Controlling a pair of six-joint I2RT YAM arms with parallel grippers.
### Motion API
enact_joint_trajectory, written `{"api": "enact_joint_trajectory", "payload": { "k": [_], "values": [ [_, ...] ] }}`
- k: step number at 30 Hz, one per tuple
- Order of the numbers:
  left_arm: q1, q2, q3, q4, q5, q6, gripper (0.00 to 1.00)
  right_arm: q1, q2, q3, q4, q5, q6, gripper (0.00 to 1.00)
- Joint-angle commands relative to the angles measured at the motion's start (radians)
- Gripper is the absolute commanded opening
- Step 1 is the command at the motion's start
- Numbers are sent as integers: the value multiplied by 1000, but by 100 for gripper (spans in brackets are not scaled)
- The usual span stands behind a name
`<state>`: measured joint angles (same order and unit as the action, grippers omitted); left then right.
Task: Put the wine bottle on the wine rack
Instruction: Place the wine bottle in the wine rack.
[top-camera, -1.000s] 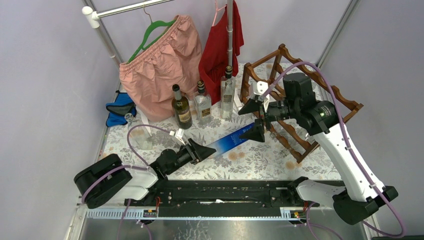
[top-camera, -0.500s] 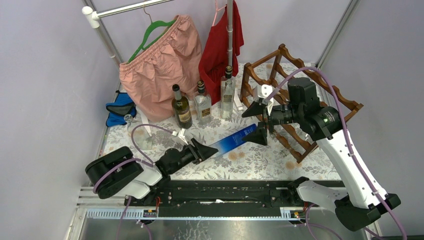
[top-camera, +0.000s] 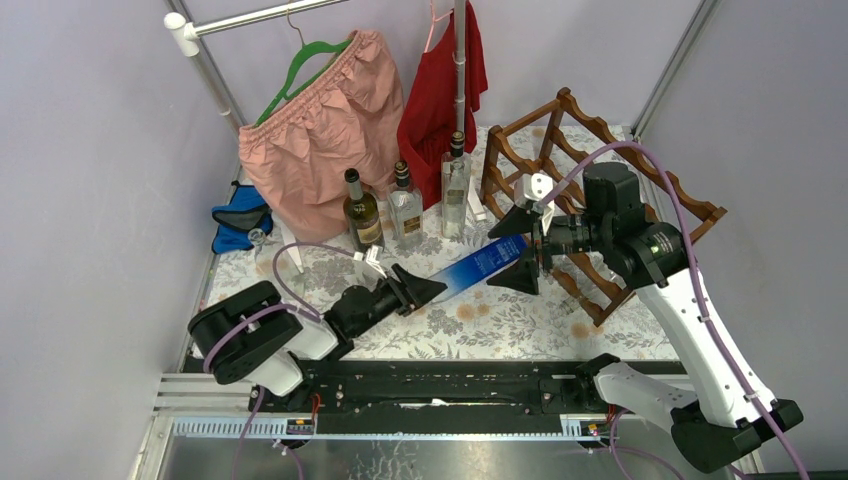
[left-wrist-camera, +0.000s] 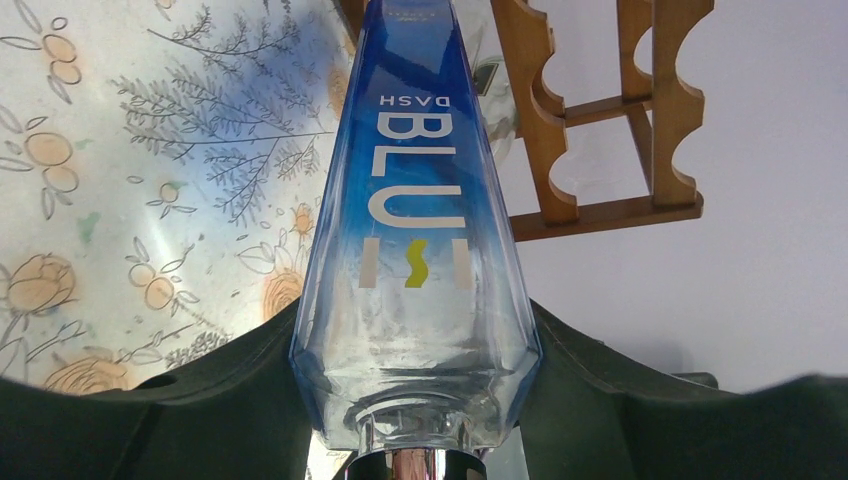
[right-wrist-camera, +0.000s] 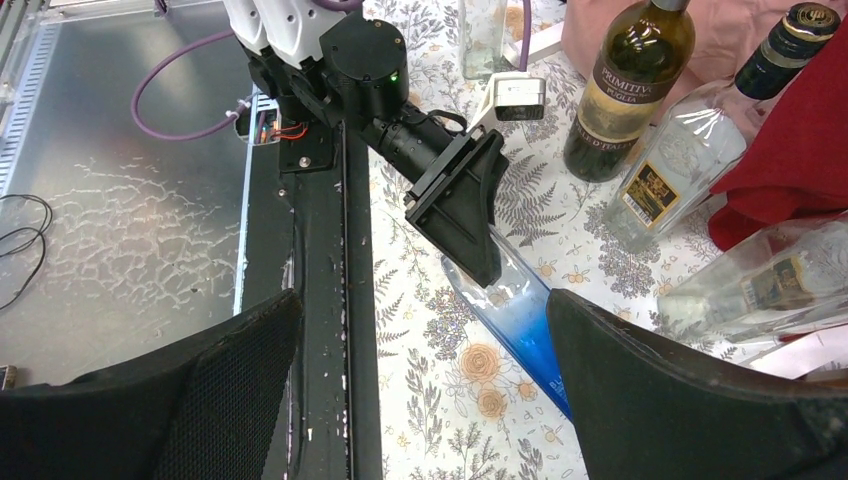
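The bottle (top-camera: 478, 268), clamped in the left jaws, is offered for handover; the parted right jaws must be closed on it.

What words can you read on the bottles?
"DASH" and "BLU": on the blue bottle.
"PRIMITIV..." (the end is cut off) and "PUGLIA": on the dark bottle.
Marks under "BLU": not clear as letters.
Labels on the clear bottles: too small to read.
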<state>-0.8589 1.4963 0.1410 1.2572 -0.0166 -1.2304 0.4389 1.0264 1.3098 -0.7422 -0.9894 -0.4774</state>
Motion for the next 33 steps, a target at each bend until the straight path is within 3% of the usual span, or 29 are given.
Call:
{"api": "enact_joint_trajectory", "payload": {
  "k": [1,33],
  "values": [
    [-6,6,92,353,-33,-47,0,-12,-18,-10,45,-38,19,100],
    [3,111,204,358,-33,-91,0,-23,-54,-58,57,-57,16,100]
  ]
}}
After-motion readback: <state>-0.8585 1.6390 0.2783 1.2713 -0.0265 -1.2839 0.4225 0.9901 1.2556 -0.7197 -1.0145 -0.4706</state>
